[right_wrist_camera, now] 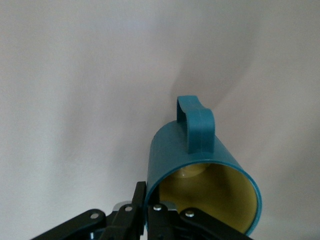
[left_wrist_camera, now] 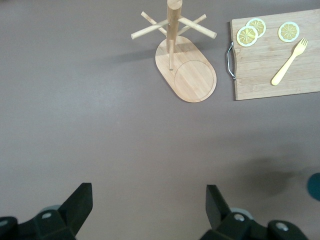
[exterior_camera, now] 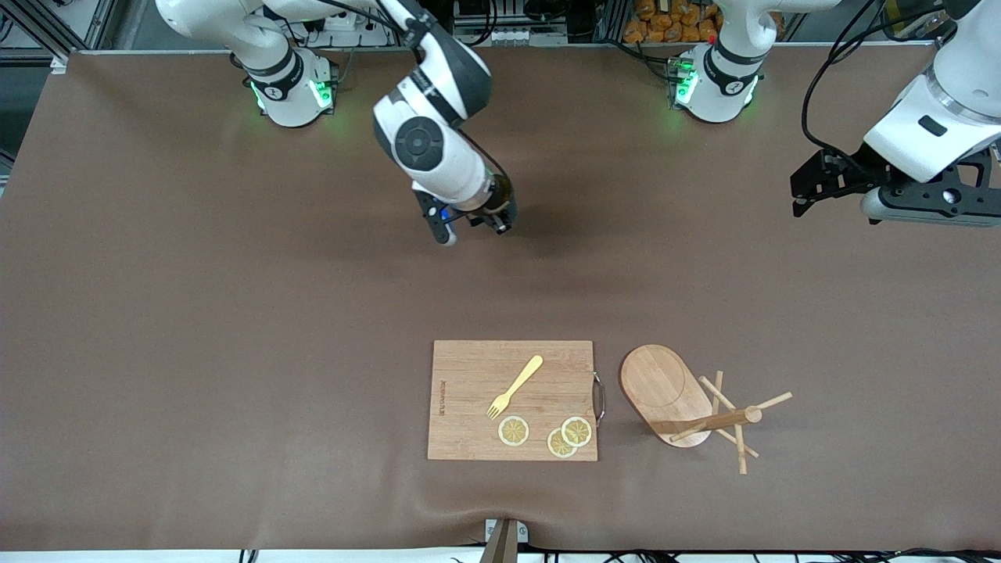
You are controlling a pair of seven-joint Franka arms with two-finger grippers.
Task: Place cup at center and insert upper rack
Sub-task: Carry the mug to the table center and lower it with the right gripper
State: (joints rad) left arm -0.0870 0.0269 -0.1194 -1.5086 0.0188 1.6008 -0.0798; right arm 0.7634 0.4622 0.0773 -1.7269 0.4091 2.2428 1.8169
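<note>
right gripper point(right_wrist_camera: 150, 212) is clamping tight on the cup's point(right_wrist_camera: 200, 190) rim, holding it over bare table point(exterior_camera: 195, 274), farther from the front cam than the cutting board point(exterior_camera: 512, 399). left gripper point(left_wrist_camera: 147, 210) is waiting w/ jaws spread wide, holding nothing, over the table's left-arm end. upper rack point(exterior_camera: 676, 399) is standing just beside the cutting board, toward the left arm's end.

In the front view the cup point(exterior_camera: 494, 197) is almost wholly hidden under the right arm's wrist. The right claw point(right_wrist_camera: 150, 212) is cut off by the right wrist view's edge, as is the cup's rim. The left claw point(left_wrist_camera: 147, 210) is cropped to its fingertips. Board point(exterior_camera: 512, 399) lettering is too small to read.
</note>
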